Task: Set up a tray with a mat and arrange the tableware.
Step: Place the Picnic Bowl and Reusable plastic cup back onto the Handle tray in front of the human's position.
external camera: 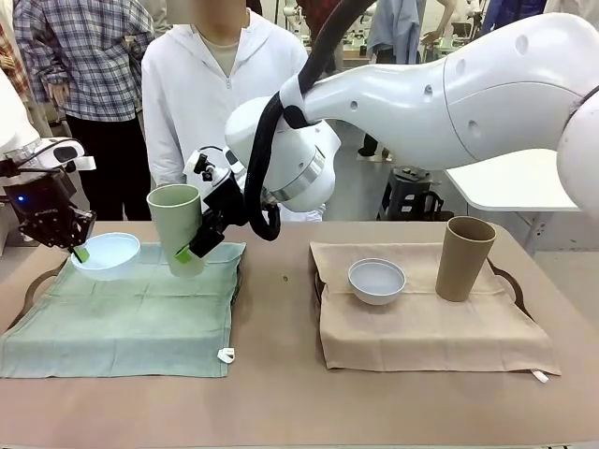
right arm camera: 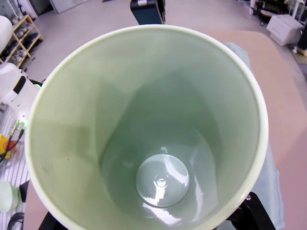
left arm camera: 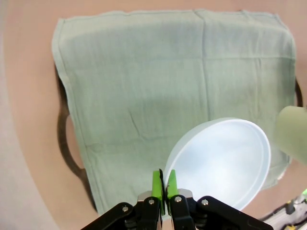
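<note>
With the right hand (external camera: 195, 245) clamped on the light green tumbler (external camera: 178, 224) and the left hand (external camera: 79, 251) pinched together on the pale blue bowl (external camera: 108, 254) rim, each should descend slowly onto the green mat (external camera: 131, 313), upright, well apart.

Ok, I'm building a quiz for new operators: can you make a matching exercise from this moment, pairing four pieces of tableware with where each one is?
Things:
1. pale blue round bowl
2. light green tall tumbler
3. bluish white round bowl
4. tan brown tall tumbler

Places:
A. standing upright on the beige mat
B. rim pinched by the left hand
C. held tilted by the right hand
D. sitting on the beige mat, left of the tan tumbler

Pairs: 1-B, 2-C, 3-D, 4-A
</note>
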`<state>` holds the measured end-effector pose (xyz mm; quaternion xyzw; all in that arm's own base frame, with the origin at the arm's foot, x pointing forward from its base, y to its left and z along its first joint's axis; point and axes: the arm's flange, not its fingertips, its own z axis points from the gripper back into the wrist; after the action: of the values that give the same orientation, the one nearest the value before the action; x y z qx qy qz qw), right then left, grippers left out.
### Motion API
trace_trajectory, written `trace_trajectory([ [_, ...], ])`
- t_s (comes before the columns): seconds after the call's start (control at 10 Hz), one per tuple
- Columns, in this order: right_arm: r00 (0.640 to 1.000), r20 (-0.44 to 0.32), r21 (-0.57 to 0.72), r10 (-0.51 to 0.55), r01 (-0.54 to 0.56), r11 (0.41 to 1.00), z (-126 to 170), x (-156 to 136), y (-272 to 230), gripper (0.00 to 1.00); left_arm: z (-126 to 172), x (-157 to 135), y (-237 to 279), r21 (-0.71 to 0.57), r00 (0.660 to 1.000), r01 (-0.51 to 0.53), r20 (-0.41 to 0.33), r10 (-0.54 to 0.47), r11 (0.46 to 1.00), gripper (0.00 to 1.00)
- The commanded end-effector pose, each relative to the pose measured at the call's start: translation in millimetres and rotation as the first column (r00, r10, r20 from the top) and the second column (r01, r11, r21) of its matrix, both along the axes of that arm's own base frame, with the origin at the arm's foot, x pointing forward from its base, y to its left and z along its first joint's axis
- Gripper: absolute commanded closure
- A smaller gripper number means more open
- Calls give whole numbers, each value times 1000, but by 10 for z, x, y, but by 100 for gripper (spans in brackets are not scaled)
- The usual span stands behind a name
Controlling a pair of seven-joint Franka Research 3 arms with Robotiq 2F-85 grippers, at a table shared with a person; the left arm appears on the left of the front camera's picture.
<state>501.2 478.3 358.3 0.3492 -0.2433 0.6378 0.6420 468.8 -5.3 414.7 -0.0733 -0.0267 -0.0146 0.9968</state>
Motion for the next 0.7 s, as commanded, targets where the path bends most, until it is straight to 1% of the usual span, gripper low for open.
trace_trajectory([
  [0.0, 1000, -26, 19, -12, 12, 1000, -89, 108, 6, 19, -153, 83, 49, -18, 1000, 3, 21, -3, 1000, 96],
  [0.2, 1000, 9, 36, -12, 12, 999, -110, 115, 11, 19, -231, 107, 25, -19, 999, 7, 39, -6, 1000, 96],
  [0.4, 1000, 5, 30, -17, 17, 999, -236, 184, 8, 19, -383, 202, -42, 4, 999, 20, 47, -20, 1000, 96],
  [0.6, 1000, -19, 10, -23, 23, 1000, -389, 237, 47, 19, -447, 257, -32, 5, 998, 11, 58, -11, 1000, 96],
])
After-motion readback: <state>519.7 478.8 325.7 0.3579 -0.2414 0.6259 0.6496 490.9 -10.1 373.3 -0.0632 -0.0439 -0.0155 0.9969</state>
